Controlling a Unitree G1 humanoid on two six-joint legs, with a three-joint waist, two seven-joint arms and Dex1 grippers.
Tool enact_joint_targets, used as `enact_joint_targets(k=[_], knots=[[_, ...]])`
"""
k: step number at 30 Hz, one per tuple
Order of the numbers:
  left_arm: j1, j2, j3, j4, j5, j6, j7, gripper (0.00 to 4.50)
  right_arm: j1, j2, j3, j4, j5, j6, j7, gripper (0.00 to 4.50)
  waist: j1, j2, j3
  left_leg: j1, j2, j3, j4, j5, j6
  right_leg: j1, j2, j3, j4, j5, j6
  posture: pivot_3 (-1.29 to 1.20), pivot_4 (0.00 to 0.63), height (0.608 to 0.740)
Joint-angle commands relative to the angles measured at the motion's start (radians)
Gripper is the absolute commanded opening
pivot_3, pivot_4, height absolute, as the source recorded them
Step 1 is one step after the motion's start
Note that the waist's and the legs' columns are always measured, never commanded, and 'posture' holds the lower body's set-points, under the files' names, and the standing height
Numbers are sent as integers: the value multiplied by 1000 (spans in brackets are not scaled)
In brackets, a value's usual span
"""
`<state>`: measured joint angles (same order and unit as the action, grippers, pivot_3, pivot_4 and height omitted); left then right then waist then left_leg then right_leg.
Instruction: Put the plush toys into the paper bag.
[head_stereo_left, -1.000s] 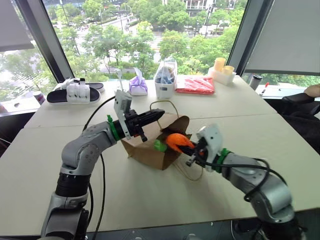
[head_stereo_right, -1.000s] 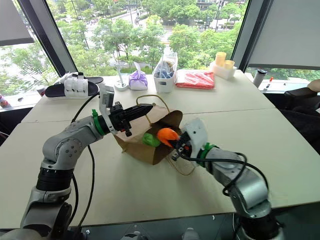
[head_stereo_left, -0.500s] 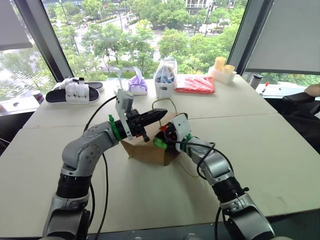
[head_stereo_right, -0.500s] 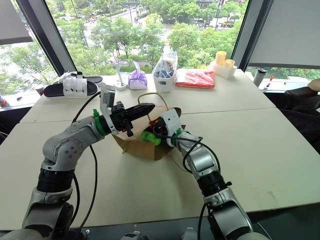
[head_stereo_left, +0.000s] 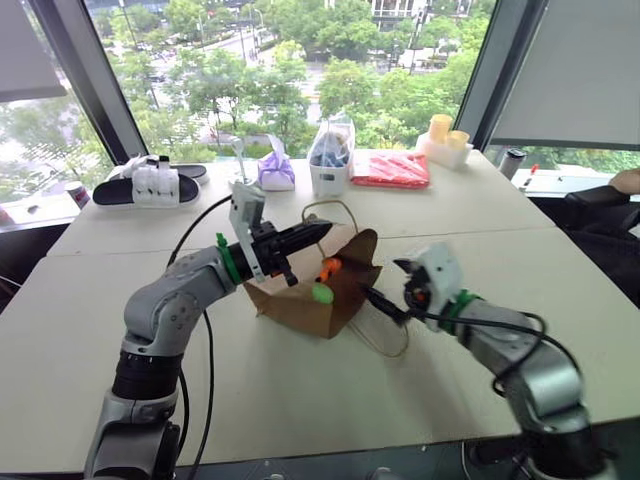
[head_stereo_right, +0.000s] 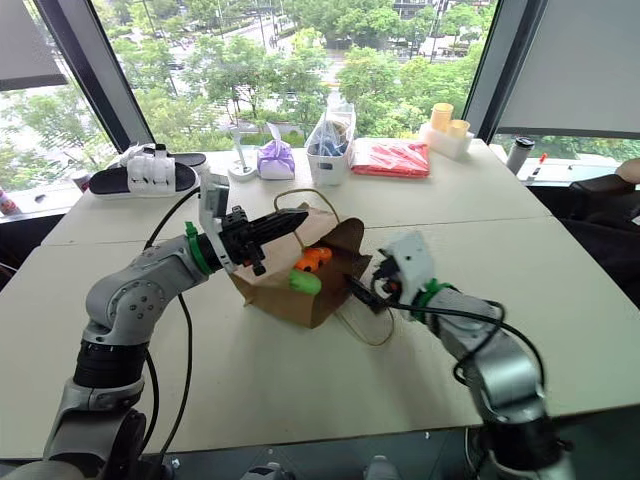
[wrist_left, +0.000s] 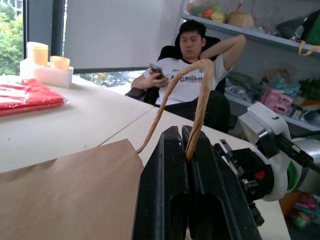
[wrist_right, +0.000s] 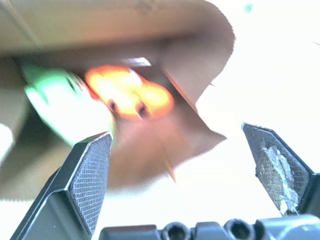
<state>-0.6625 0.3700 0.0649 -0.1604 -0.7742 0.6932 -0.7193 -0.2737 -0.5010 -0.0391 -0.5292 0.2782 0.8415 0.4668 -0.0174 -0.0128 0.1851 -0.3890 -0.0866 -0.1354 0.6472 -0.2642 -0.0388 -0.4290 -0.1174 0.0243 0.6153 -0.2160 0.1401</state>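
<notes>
Left gripper (wrist_left: 186, 150): two black fingers pinched tight on the thin tan loop handle (wrist_left: 200, 95) of the plain brown kraft paper bag (head_stereo_left: 300, 300), holding that handle up above the bag's open mouth, the bag lying on its side on the pale table (head_stereo_left: 300, 400) just below and beside the fingers. Right gripper (wrist_right: 192, 170): black fingers spread wide with nothing between them, just outside the bag's mouth and pointing into it. Rounded bright orange plush toy (head_stereo_left: 330, 268) and round lime-green plush toy (head_stereo_left: 322, 293): both in the bag's mouth, directly ahead of the right gripper, the green one nearer the rim.
</notes>
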Motion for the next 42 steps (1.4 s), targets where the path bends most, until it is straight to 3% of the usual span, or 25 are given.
enact_joint_targets(k=[1,9,10,12,19,24,28,34,42], knots=[[-12,-2,11,-19,2,-25,-10,0,54,-17,40,39,-40,-63,-1,4478,1,0,0,0,0,0,0,0,0,0,0,0,1,0,0,0,150,740],[-18,-8,2,-10,21,-36,-14,0,30,13,94,271,-115,-208,-15,4478,4,0,0,0,0,1,1,0,0,0,0,0,0,0,0,0,150,740],[-16,-8,2,-14,22,-36,-13,0,14,20,98,302,-120,-218,-16,4244,4,0,0,0,0,1,1,0,0,0,0,0,0,0,0,0,150,740],[-12,-10,3,-20,22,-34,-11,0,-22,34,103,360,-129,-234,-19,3641,4,0,0,0,0,1,1,1,-1,0,0,0,0,0,0,0,150,740],[-15,-16,8,-24,28,-40,2,0,-89,50,88,419,-116,-249,4,22,7,0,0,0,0,0,1,1,-2,0,0,0,0,0,0,0,150,740],[-42,-10,30,3,38,-60,21,0,-161,16,8,271,-20,-144,45,22,5,0,0,0,0,0,1,1,-2,0,0,0,0,0,0,0,150,740],[-95,-14,63,73,58,-89,60,0,-304,-13,-50,192,72,-50,72,22,3,0,0,-1,0,0,1,1,-1,0,0,0,0,0,0,0,150,740],[-120,-38,80,129,81,-121,99,0,-440,-67,-59,230,114,-26,121,22,7,0,0,-1,-1,-1,1,1,-2,0,-1,-1,-1,0,0,0,150,740],[-73,-88,57,131,115,-116,145,0,-449,-95,-27,317,81,-72,161,22,3,0,0,-2,-1,0,1,2,-3,0,-1,-1,-1,0,0,0,150,740]])
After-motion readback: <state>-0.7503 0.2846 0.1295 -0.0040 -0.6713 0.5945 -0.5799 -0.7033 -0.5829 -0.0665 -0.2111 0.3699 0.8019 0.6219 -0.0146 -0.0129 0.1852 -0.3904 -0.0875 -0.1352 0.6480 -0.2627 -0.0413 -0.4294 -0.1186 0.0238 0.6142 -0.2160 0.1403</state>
